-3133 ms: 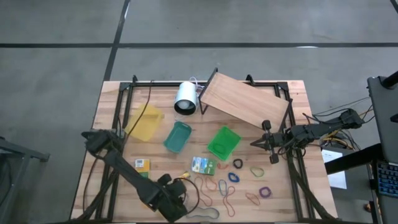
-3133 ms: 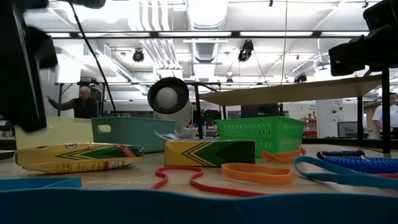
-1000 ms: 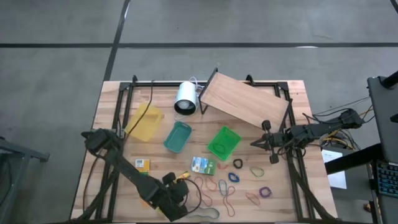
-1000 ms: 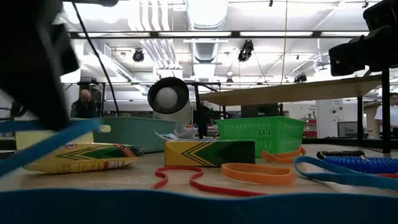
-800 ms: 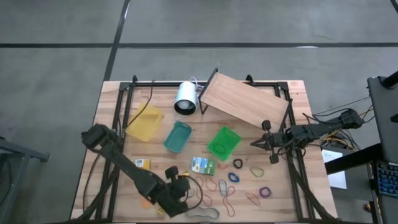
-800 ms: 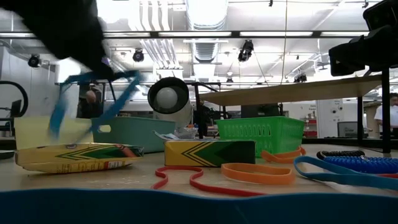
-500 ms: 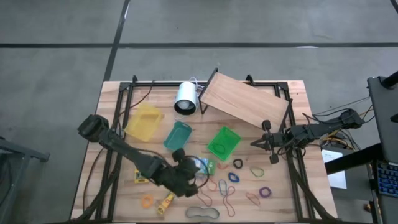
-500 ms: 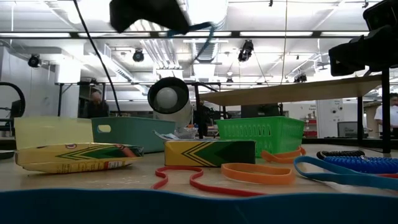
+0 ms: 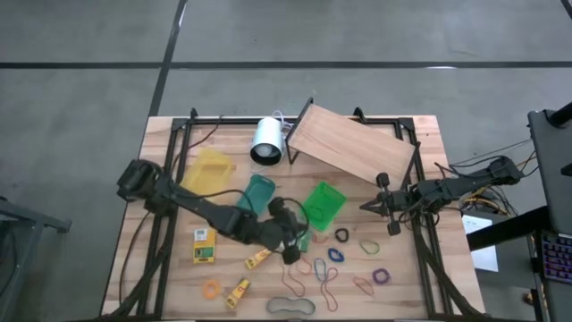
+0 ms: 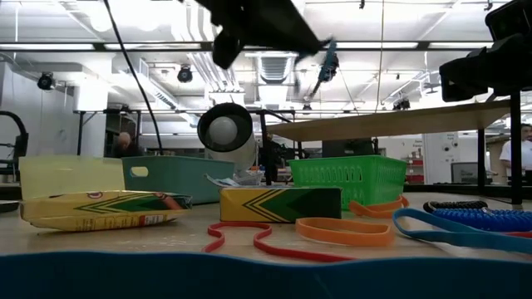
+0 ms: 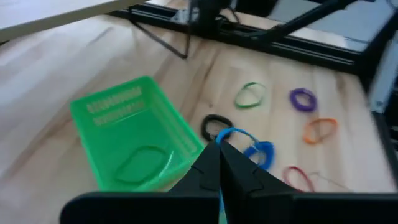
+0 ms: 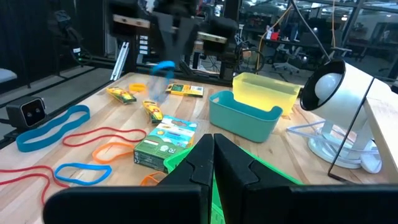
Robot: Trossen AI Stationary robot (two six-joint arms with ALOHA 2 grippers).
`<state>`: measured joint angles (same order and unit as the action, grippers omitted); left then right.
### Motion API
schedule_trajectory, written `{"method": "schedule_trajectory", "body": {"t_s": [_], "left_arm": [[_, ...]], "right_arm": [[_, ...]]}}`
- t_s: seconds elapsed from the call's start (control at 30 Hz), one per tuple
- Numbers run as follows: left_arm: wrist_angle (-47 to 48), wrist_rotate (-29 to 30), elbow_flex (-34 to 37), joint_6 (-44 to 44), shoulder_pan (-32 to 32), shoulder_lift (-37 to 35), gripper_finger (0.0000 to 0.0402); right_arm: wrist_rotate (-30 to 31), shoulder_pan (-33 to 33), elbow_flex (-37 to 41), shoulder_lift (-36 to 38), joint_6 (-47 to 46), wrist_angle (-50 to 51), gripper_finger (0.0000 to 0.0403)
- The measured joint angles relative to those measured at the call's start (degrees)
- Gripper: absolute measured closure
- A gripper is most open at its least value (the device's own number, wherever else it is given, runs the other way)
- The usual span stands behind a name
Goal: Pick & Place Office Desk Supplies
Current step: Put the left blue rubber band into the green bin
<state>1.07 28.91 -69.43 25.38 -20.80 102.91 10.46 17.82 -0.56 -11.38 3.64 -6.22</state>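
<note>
My left gripper (image 9: 291, 247) hangs above the table just near of the green basket (image 9: 322, 204), shut on a thin blue rubber band (image 11: 235, 133). The right wrist view shows that band (image 12: 163, 67) dangling under the left gripper (image 12: 169, 38). More rubber-band loops (image 9: 332, 261) lie flat on the table right of and near the gripper. A green-and-white packet (image 12: 166, 142), yellow boxes (image 9: 205, 246) and tubes (image 9: 257, 259) also lie there. My right gripper (image 9: 368, 207) waits shut at the table's right, beside the wooden board. My left gripper pinches the blue rubber band between its two shut fingers (image 11: 211, 168). A short arc of the loop (image 11: 231, 132) sticks out past the fingertips. The fingers point more sideways than down. The band hangs slack below them, lifted clear of the table.
A teal bin (image 9: 256, 195) and a yellow bin (image 9: 207, 174) stand left of the green basket. At the far side are a white cylinder (image 9: 266, 141) and a slanted wooden board (image 9: 351, 148) on a black frame. A person (image 10: 126, 143) stands in the room behind.
My left gripper has risen from the table's near edge and swung toward the far right, up to the green basket. It stays shut on the blue rubber band, which has been lifted clear of the table.
</note>
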Motion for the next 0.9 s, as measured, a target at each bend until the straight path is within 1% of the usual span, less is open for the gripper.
{"method": "schedule_trajectory", "body": {"t_s": [0.13,0.2,0.37,0.5,0.6,0.77,0.9], "left_arm": [[-3.1,0.0,2.3,-0.6,3.3,0.0,0.0401],[-5.9,-0.7,3.7,-2.8,5.1,0.0,0.0401],[-13.0,-8.6,7.4,-6.5,10.2,0.0,0.0401],[-16.2,-12.2,8.8,-7.2,13.7,0.4,0.0401],[-17.1,-13.5,9.1,-7.4,15.2,2.0,0.0401],[-19.4,-13.7,7.9,-10.6,16.5,4.9,0.0401],[-19.3,-13.6,7.1,-11.9,16.9,6.8,0.0401]], "right_arm": [[0.0,0.0,0.0,0.0,0.0,0.0,0.0394],[0.0,0.0,0.0,0.0,0.0,0.0,0.0394],[0.0,0.0,0.0,0.0,0.0,0.0,0.0394],[0.0,0.0,0.0,0.0,0.0,0.0,0.0394],[0.0,0.0,0.0,0.0,0.0,0.0,0.0394],[0.0,0.0,0.0,0.0,0.0,0.0,0.0394],[0.0,0.0,0.0,0.0,0.0,0.0,0.0394]]}}
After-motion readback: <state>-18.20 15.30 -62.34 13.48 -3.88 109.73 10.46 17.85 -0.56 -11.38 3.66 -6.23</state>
